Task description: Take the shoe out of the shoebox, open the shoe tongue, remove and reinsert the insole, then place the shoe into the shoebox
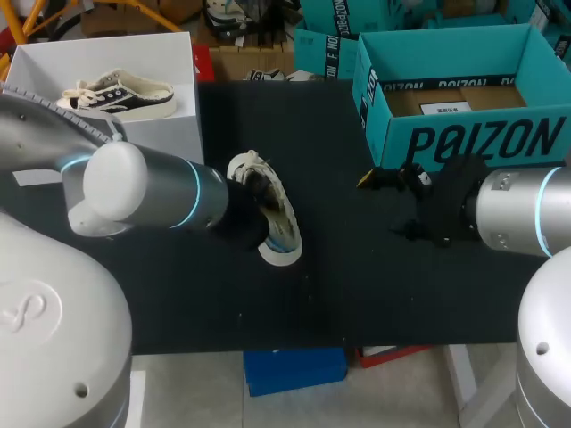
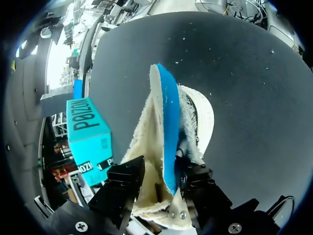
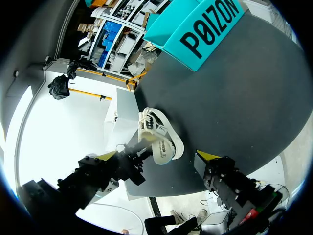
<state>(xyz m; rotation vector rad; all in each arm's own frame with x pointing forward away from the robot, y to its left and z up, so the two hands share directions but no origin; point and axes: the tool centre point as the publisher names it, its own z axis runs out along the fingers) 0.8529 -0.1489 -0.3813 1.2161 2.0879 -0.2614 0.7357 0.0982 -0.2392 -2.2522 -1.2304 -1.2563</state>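
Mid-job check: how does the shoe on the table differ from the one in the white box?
The cream shoe lies out on the black table with my left tool at it; the black-and-cream shoe sits untouched inside the white box. The table shoe's blue-backed insole stands up out of it, pinched in that tool; the boxed shoe shows no insole lifted. Both look like low cream sneakers with black trim.

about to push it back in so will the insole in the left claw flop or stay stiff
Probably bendy rather than stiff: the insole is a thin sheet, curving slightly ahead of the left claw. Likely light, being thin with a fleecy face. That fleece may drag against the shoe lining, so it could buckle when pushed.
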